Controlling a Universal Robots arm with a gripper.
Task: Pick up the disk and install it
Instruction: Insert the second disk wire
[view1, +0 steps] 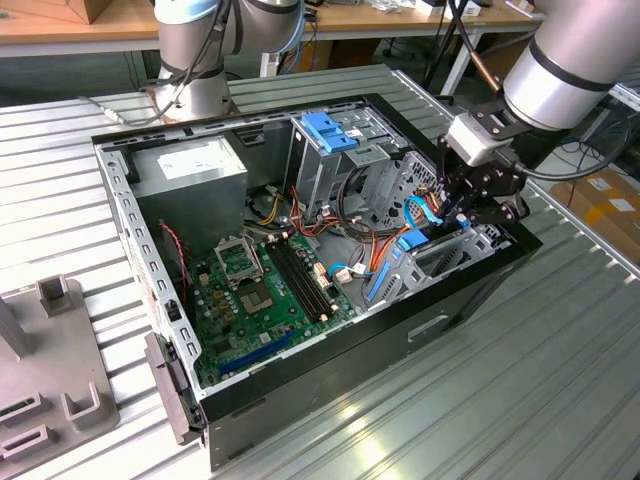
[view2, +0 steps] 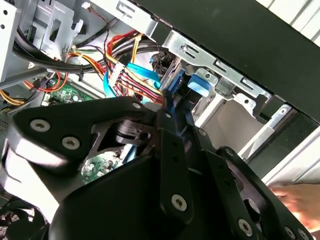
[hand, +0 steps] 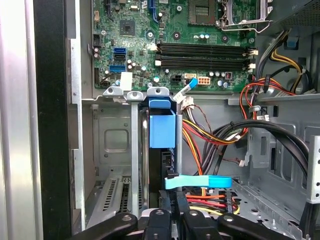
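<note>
Grey ribbed metal is running across the whole bench. At the exterior view's left edge I'm seeing a grey fixture sitting on it. Moving right, the open computer case is lying on its side with its black wall facing the camera.

Inside at the left, the plain grey metal box with a white sticker is sitting in the far corner. The green motherboard is lying flat in front of it. Further along, a blue slotted bracket is sticking up at the far wall of the case.

Now to the right end. The arm is reaching down from the exterior view's upper right, and the end effector is working inside the drive cage at that end of the case. The disk is standing on edge in the cage there, its blue rails showing against the metal.

In the first wrist view the disk is sitting between two upright metal walls of the cage. The end effector is right over it, closed at its dark edge as far as I'm making out. Red and yellow cables are running just beside it, and a light blue ribbon cable is crossing near the fingertips.
</note>
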